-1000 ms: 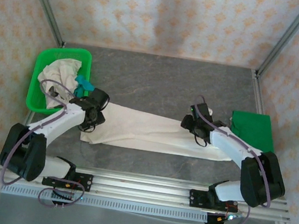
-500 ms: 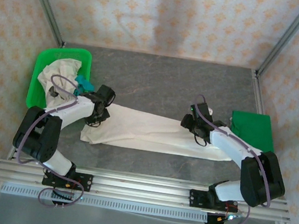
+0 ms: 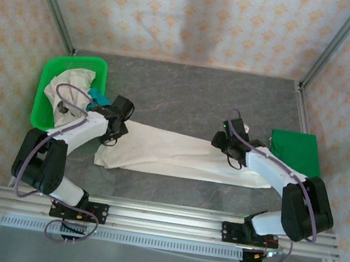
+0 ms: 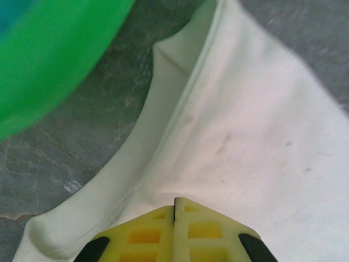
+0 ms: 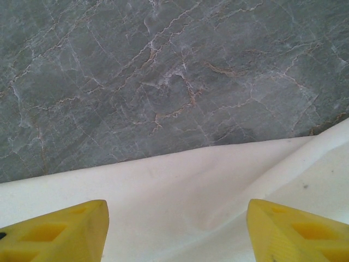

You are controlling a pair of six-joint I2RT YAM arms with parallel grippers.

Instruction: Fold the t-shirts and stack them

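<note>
Top external view: the green basket (image 3: 74,58) is your reference. A cream t-shirt (image 3: 178,154) lies on the grey table (image 3: 187,96) as a long band. One end is just beside the basket and the other runs well away from it. The left gripper (image 3: 112,136) is over the end nearest the basket, and the right gripper (image 3: 221,142) is over the band's far edge, toward the end farthest from the basket. A crumpled cream shirt (image 3: 66,85) and a teal shirt (image 3: 97,98) are in the basket. The green mat (image 3: 295,152) lies bare, well apart from the basket, past the band's far end. Judge the task as early: one shirt is laid out, perhaps partly folded, no stack is visible, and at least two shirts wait in the basket. Left wrist view: the left gripper (image 4: 174,206) has its jaws pressed together, tips a little above the cream t-shirt (image 4: 245,136) by its stitched band (image 4: 109,191). You cannot tell whether cloth is caught between them. The basket (image 4: 49,60) is near, with a strip of table between it and the shirt. Right wrist view: the right gripper (image 5: 177,229) has its jaws wide, with nothing between them, above the t-shirt (image 5: 163,185) edge and bare table (image 5: 163,71). No brand, label or print can be read in any view.
</note>
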